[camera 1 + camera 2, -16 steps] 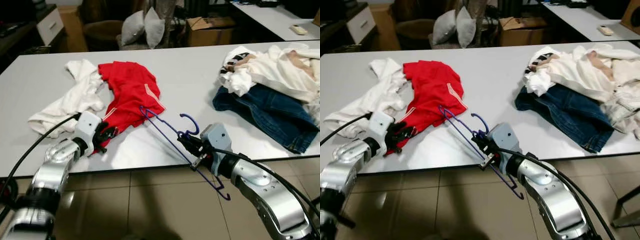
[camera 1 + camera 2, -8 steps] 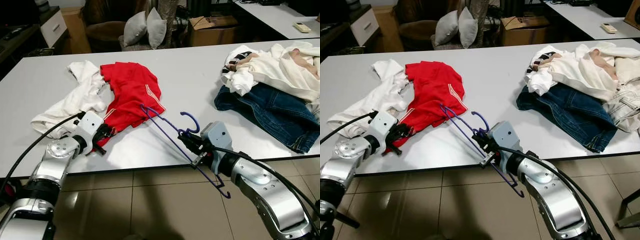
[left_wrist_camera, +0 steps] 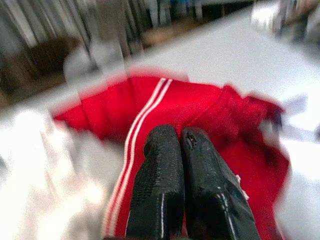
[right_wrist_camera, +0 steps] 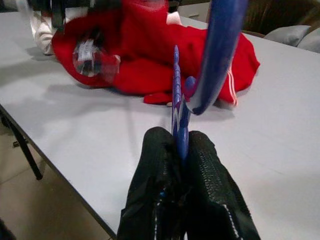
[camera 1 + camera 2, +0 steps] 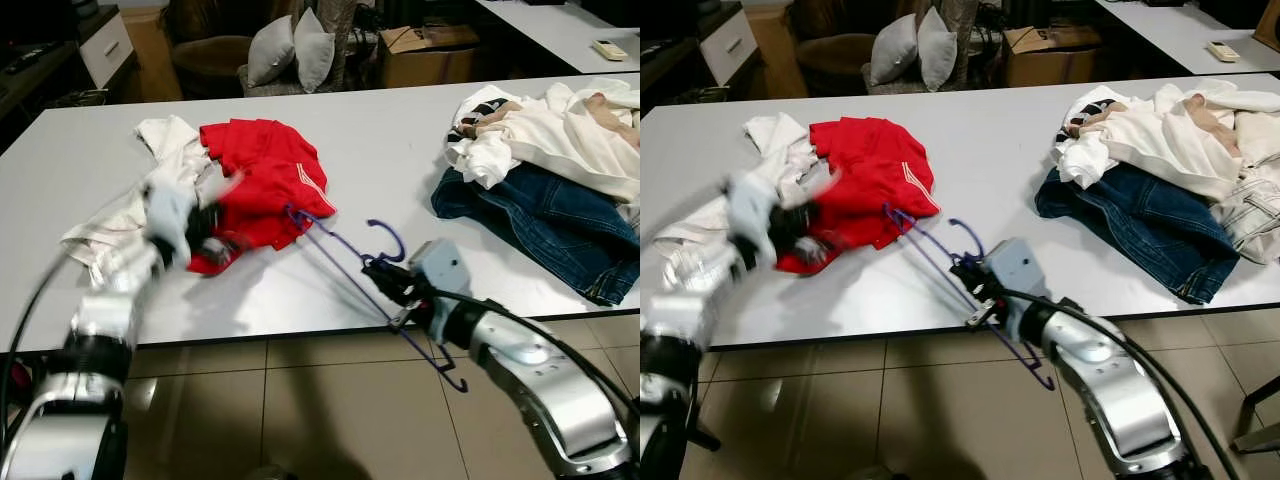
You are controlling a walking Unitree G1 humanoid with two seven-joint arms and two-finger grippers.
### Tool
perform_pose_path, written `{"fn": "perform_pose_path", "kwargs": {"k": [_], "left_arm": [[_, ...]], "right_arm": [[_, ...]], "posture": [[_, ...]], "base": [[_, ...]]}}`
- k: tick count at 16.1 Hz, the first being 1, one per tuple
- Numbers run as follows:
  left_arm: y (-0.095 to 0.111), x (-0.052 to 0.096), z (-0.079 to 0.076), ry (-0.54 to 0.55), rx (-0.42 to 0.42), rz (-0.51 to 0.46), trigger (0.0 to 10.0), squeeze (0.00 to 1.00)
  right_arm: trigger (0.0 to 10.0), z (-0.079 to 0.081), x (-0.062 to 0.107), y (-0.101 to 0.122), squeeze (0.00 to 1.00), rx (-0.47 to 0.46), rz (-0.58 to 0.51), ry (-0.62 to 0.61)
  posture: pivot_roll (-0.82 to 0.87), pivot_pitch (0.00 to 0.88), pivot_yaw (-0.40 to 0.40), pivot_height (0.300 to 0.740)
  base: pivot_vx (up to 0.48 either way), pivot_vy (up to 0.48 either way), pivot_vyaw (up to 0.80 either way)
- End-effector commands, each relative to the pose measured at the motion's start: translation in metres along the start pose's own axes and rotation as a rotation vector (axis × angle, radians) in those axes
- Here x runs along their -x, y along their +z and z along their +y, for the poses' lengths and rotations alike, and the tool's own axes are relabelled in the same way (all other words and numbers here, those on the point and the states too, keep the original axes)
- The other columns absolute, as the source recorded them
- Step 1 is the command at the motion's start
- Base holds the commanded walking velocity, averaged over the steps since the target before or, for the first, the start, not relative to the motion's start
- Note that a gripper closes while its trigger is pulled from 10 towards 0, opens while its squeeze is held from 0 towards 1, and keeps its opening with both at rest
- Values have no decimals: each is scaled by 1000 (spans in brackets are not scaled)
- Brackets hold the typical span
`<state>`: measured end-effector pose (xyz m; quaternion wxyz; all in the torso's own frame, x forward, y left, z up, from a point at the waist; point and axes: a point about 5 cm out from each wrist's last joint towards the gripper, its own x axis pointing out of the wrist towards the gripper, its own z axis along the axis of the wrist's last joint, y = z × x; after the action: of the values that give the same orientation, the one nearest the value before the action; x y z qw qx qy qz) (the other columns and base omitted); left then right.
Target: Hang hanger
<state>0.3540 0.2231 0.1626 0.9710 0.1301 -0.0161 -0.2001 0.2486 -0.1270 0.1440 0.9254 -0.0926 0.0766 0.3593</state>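
One purple hanger point(image 5: 345, 270) pinched in R hand point(image 5: 385, 283); L hand point(image 3: 181, 150) clenched over one red shirt point(image 5: 262, 170).

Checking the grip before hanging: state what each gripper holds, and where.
Right gripper: purple hanger, at its neck. Left gripper: shut over the red shirt; grip unclear.

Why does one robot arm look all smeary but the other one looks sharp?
In both eye views the left end effector is blurred over the red shirt; the left wrist view is smeared too. The right end effector, shut on the blue hanger, looks crisp.
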Motion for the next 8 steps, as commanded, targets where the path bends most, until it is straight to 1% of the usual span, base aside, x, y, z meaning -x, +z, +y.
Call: {"fn": "perform_pose_path", "kwargs": {"k": [1, 3, 4, 5, 6, 7, 8], "left_arm": [[22, -2, 9, 24, -38, -82, 0, 0], [60, -7, 14, 6, -114, -188, 0, 0], [65, -7, 15, 0, -127, -198, 0, 0], [76, -8, 13, -22, -158, -213, 0, 0], [86, -9, 10, -43, -184, -228, 0, 0], [94, -10, 5, -67, -224, -231, 0, 0], [95, -10, 2, -80, -241, -228, 0, 0]], "right_arm": [[10000, 0, 3, 6, 0, -4, -33, 13], [10000, 5, 9, 12, 0, -46, -85, 88], [10000, 6, 9, 13, 0, -50, -91, 100], [10000, 8, 10, 14, 0, -85, -117, 109], [10000, 7, 9, 17, 0, -151, -160, 103], [10000, 9, 7, 22, 0, -221, -202, 129], [10000, 9, 6, 24, 0, -238, -211, 135]], "posture": [[-69, 0, 97, 740], [-66, 0, 104, 740], [-65, 0, 105, 740], [-63, 0, 106, 740], [-55, 0, 103, 740], [-51, 0, 101, 740], [-49, 0, 100, 740]], "base": [[0, 0, 0], [0, 0, 0], [0, 0, 0], [0, 0, 0], [0, 0, 0], [0, 0, 0], [0, 0, 0]]}}
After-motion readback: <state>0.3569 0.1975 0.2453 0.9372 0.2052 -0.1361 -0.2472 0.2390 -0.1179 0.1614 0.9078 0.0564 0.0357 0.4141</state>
